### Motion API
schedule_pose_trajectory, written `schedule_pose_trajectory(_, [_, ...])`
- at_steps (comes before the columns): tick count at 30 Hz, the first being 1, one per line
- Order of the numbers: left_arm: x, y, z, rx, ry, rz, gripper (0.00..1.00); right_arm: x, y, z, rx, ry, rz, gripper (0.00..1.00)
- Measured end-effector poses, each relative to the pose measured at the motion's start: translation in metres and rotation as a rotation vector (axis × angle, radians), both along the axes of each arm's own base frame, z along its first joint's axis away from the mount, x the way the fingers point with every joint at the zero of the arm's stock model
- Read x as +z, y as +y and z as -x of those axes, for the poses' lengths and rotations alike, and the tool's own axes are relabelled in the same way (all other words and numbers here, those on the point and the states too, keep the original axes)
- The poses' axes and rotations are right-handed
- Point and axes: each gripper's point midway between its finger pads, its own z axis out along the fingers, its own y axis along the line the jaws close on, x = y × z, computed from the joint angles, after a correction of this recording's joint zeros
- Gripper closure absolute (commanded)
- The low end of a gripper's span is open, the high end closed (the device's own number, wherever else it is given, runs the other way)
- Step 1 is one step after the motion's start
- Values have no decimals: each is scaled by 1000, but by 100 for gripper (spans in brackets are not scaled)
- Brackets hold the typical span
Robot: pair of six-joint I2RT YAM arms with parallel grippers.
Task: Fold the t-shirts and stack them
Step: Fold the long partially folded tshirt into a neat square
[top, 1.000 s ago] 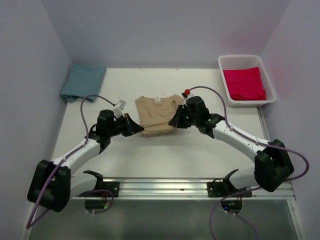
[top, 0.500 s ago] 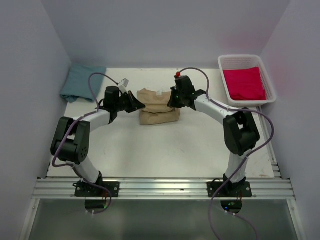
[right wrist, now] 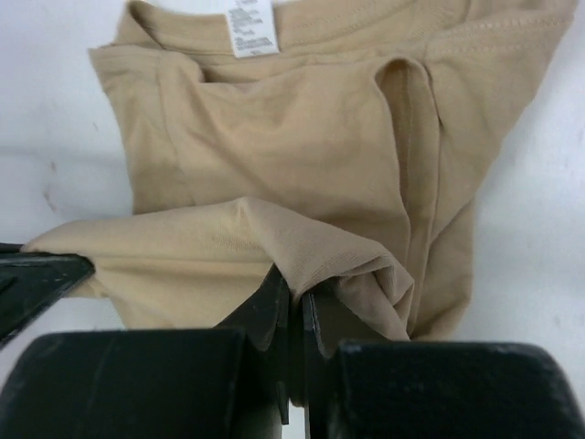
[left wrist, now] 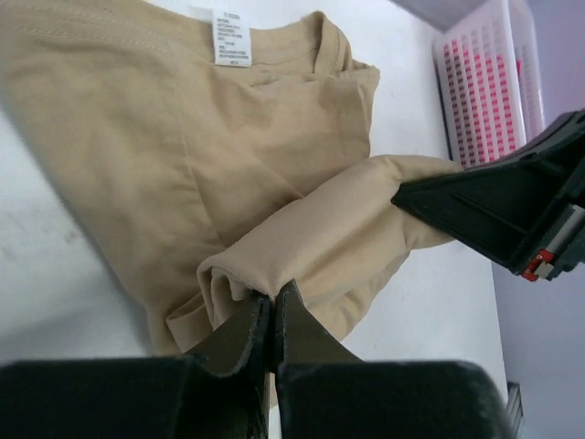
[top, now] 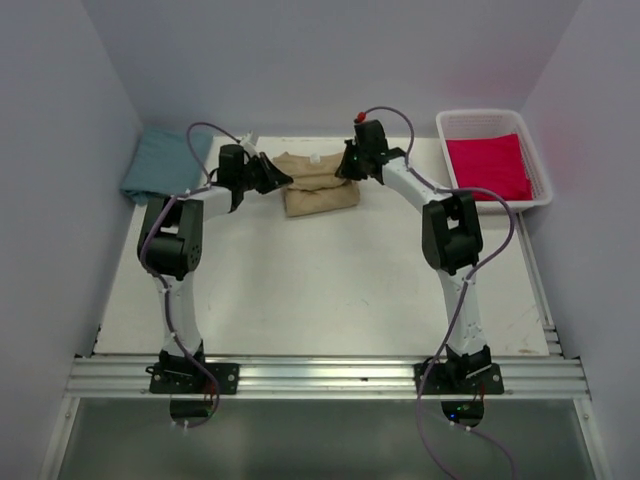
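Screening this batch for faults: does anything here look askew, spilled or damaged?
Nothing stands out. The tan t-shirt is mid-fold, its edge pinched by left gripper and right gripper. The teal t-shirt lies in the far-left corner, the red t-shirt in the basket.

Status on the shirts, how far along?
Done: teal shirt looks folded, far left. In hand: left tool and right tool pinch the tan shirt by its edge, mid-fold. Left: finish it, fold the red shirt lying in the basket, stack all.
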Motion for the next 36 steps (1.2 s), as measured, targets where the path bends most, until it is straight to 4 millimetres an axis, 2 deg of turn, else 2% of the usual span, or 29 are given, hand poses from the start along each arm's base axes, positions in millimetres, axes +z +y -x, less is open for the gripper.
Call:
schedule_pose_trajectory(1, [0,3,-12,17,-13,4,72,4,1,-14,-11,-20,-13,78])
schedule_pose_trajectory(2, [-1,7,-26,43,-30,8,48,6,3,-31,-22,-43,-31,46])
schedule_pose_trajectory(3, [-1,13,-42,84,-47,14,17,13,7,-53,-39,-84,-55,2])
schedule_pose_trajectory(4, [0,22,-59,140,-67,23,0,18,9,-73,-50,-129,-76,1])
schedule_pose_trajectory(7, [1,54,-112,290,-92,69,0,31,9,-138,-93,-260,-194,1])
schedule_pose_trajectory(8, [3,65,-128,322,-99,70,0,29,3,-150,-108,-283,-225,1])
schedule_pose_trajectory(10, [2,86,-141,383,-114,55,0,3,-20,-153,-138,-249,-225,1])
schedule_pose_trajectory(12, [8,102,-134,426,-129,48,0,-30,-50,-135,-180,-184,-197,1])
schedule_pose_trajectory(14, [15,106,-117,435,-146,50,0,-28,-68,-117,-199,-187,-201,1])
schedule_pose_trajectory(17, [40,95,-104,402,-192,65,0,1,-72,-95,-186,-229,-211,1])
schedule_pose_trajectory(21, [85,65,-85,305,-302,89,0,66,-51,-77,-117,-360,-253,1])
schedule_pose_trajectory(22, [93,59,-80,282,-322,97,1,77,-46,-74,-101,-383,-260,5])
schedule_pose_trajectory(24, [105,43,-70,221,-360,117,13,97,-35,-69,-56,-426,-276,68])
schedule_pose_trajectory(25, [110,35,-66,184,-376,130,38,101,-32,-67,-43,-433,-281,100])
schedule_pose_trajectory(28, [104,18,-59,89,-368,179,93,94,-25,-68,-17,-382,-285,100])
schedule_pose_trajectory(29, [96,13,-59,59,-352,198,99,90,-24,-72,-13,-365,-284,100])
schedule_pose_trajectory(31, [77,4,-64,4,-323,223,100,79,-19,-84,-3,-332,-285,100])
schedule_pose_trajectory(34, [33,-10,-71,-41,-230,255,100,49,-14,-96,3,-258,-282,100])
schedule_pose_trajectory(36, [8,-18,-73,-57,-174,265,100,23,-12,-98,2,-192,-276,100])
